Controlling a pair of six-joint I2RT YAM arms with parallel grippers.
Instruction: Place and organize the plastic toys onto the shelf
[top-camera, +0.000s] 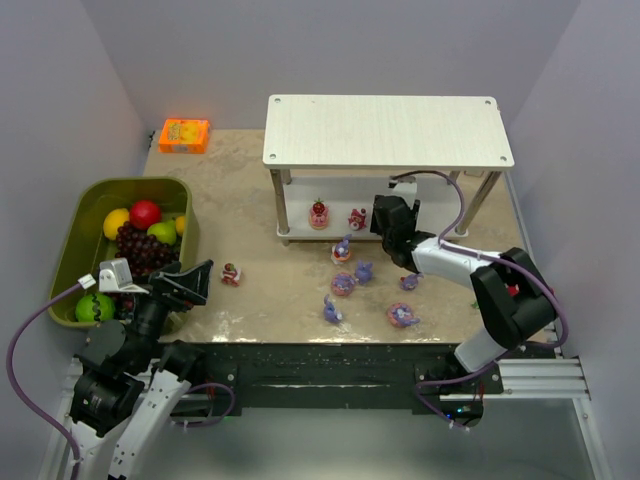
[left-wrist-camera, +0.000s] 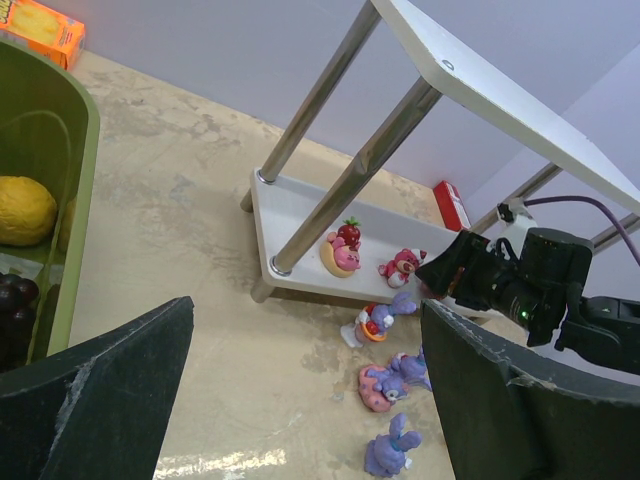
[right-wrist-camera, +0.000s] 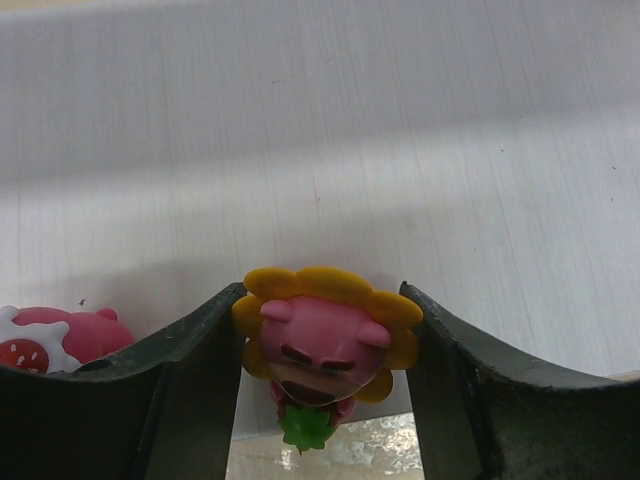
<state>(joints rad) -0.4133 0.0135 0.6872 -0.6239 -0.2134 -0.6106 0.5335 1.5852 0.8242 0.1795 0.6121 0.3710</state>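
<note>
Held toy: pink figure (right-wrist-camera: 320, 345) ringed with yellow petals, pinched between the right gripper's (right-wrist-camera: 320, 315) fingers, over the near edge of the shelf's (top-camera: 388, 130) lower board.
Writing: orange box (top-camera: 184, 135), print too small to read.
Cake-like figures: four. One is held, two figures (top-camera: 318, 212) stand on the board left of that gripper, and a red figure (top-camera: 230, 273) lies just right of the left gripper (top-camera: 185, 283).
Bunnies (top-camera: 343, 284): six, purple, on the table (top-camera: 240, 190) nearer than the right gripper.
Right arm: stretched forward under the top board.
Left arm: folded, fingers spread wide and empty, beside the green bin (top-camera: 135, 181).
</note>
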